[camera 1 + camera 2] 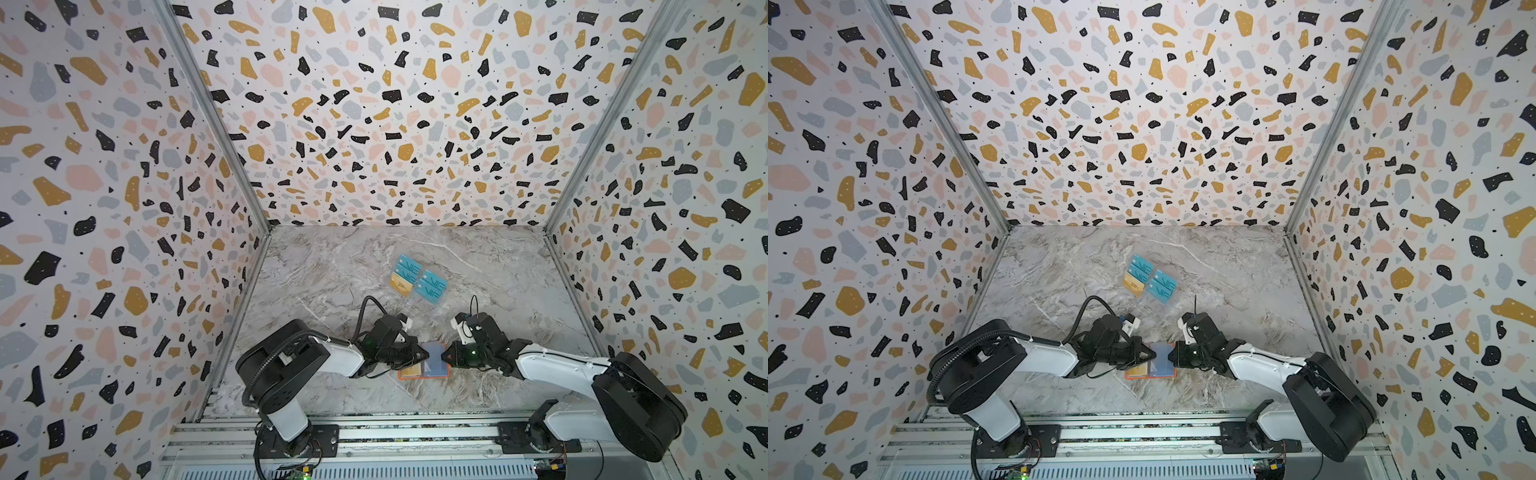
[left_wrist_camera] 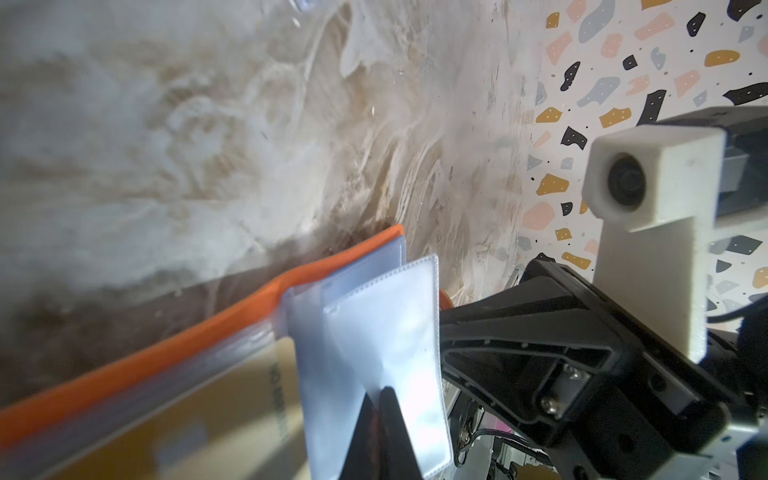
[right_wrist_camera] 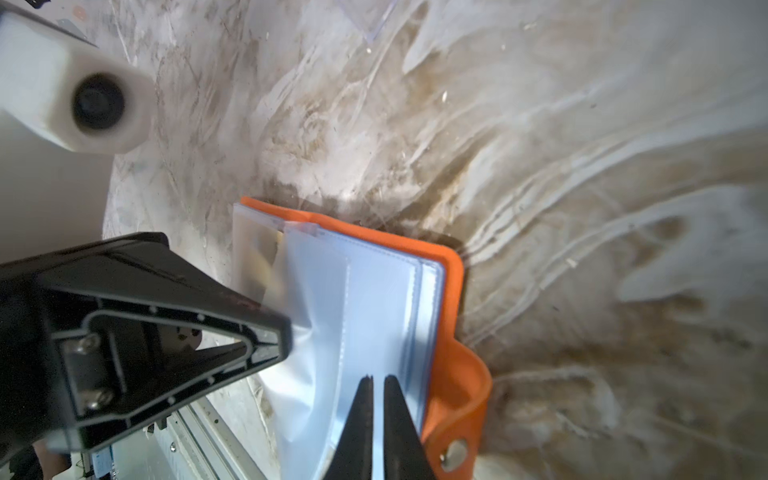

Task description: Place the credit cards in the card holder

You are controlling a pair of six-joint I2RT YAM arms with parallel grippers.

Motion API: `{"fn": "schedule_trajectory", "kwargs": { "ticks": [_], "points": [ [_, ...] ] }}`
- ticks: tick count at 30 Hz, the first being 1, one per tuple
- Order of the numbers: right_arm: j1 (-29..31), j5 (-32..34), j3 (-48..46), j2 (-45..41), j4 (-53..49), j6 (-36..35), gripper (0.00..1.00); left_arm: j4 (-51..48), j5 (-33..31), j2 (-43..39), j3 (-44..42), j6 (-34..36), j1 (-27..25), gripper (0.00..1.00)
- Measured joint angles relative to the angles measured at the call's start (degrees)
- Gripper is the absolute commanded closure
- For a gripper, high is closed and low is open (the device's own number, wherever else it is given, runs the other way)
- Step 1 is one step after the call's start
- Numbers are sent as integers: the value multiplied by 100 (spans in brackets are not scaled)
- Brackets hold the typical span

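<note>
The orange card holder (image 1: pixel 402 376) (image 1: pixel 1128 376) lies open on the marble table between both grippers, a gold card (image 1: pixel 409 371) in its left half. My left gripper (image 1: pixel 426 356) (image 2: pixel 382 391) is shut on one clear sleeve (image 2: pixel 365 324), lifting it off the orange cover (image 2: pixel 166 345). From the opposite side, my right gripper (image 1: pixel 444 356) (image 3: pixel 377 379) is shut on the edge of the sleeves (image 3: pixel 374 299) over the cover's snap flap (image 3: pixel 453 332). Farther back, teal VIP credit cards (image 1: pixel 432 286) (image 1: pixel 1163 284) and a gold one (image 1: pixel 401 284) (image 1: pixel 1133 286) stand together.
A transparent tiered stand (image 1: pixel 417 298) holds the far cards. Terrazzo-patterned walls close in the table on three sides, and a metal rail (image 1: pixel 374 432) carries both arm bases at the front. The two grippers sit almost tip to tip over the holder.
</note>
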Motion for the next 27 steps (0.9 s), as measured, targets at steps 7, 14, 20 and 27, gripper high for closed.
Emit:
{"fn": "schedule_trajectory", "kwargs": {
  "ticks": [7, 14, 20, 27],
  "points": [
    [87, -260, 0, 103, 262, -7, 90, 24, 22, -13, -48, 26, 2, 97],
    [111, -428, 0, 190, 496, -7, 89, 24, 55, -26, -52, 57, 4, 69],
    [116, -511, 0, 319, 601, -13, 90, -44, 59, -245, -57, 83, 4, 45],
    [116, -575, 2, 326, 728, -79, 89, -1185, -271, -632, 133, 417, 4, 37]
  ]
}}
